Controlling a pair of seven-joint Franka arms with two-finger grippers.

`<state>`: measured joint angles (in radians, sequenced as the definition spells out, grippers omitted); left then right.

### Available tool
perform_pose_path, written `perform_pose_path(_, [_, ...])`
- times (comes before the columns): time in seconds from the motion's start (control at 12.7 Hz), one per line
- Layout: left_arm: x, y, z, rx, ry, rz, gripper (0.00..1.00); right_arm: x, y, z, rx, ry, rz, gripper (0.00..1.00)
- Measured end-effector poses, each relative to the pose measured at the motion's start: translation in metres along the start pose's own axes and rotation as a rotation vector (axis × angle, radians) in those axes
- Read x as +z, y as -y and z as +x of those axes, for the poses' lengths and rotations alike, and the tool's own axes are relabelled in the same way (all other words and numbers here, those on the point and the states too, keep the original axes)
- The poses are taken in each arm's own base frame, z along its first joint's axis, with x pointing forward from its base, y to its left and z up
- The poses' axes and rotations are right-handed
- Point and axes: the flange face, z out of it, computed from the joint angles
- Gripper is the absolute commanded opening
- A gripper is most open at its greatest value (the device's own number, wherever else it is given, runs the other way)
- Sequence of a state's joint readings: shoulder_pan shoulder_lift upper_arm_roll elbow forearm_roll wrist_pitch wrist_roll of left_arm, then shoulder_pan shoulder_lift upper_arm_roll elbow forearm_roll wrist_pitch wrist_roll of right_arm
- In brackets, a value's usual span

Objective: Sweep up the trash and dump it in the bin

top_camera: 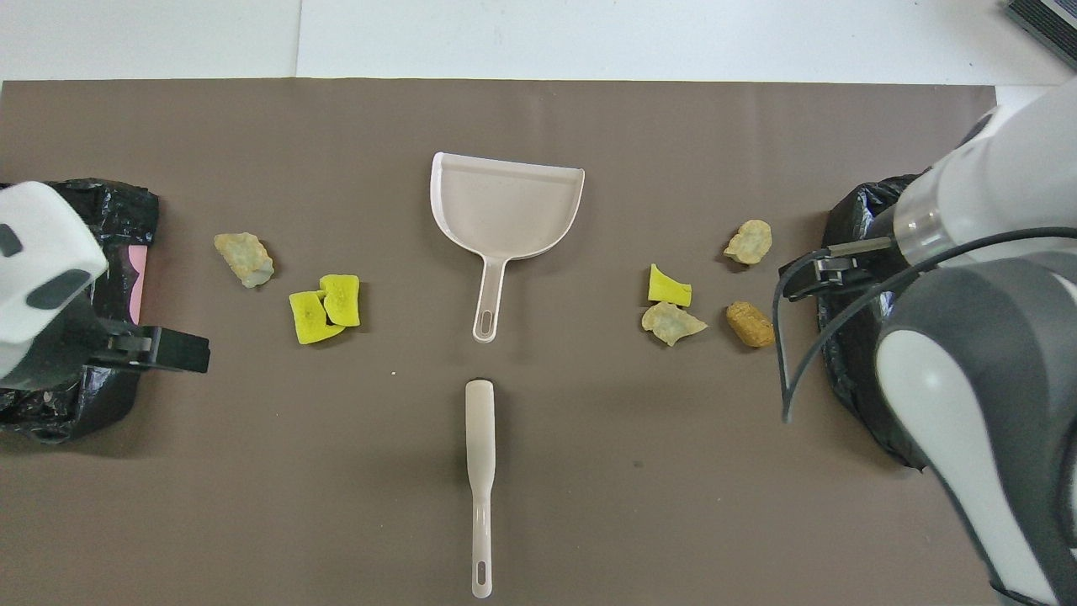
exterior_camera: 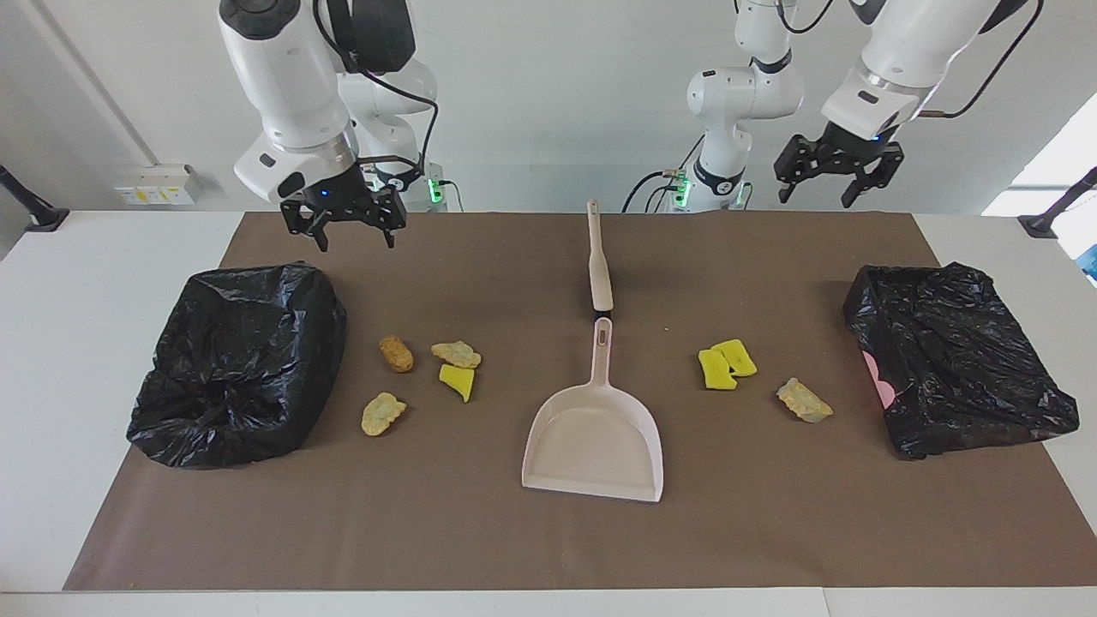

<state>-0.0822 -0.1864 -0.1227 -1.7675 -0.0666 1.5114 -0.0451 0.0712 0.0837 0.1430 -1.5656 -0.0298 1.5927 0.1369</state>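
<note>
While trash (exterior_camera: 456, 354) lies outside, bins (exterior_camera: 240, 360) (black-bagged) unfilled.

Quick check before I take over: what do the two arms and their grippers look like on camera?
Both arms are glossy white with rounded housings and dark bands at the joints; the overhead view shows a grey panel on the right arm. The left gripper and right gripper are black two-finger units, the right with a small blue light. Black cables loop along each wrist; green lights glow at both bases.

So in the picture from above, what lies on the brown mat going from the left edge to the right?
Black bag-lined bin → pale crusty lump → two bright yellow sponge wedges → beige plastic dustpan → yellow wedge with a pale lump → another pale lump and a brown bread-like lump → second black bag-lined bin.
</note>
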Motion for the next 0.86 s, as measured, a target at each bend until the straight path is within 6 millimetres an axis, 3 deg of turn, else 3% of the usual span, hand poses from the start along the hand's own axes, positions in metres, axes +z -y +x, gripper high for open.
perform_pose_path(0.47, [0.098,-0.085,-0.087,0.135,0.120,0.007,1.00,0.074,0.104,0.032,0.102,-0.037,0.070,1.00])
perform_pose_path(0.86, [0.159,-0.141,-0.145,0.151,0.095,-0.007,1.00,0.133,0.190,0.041,0.193,-0.061,0.118,1.00])
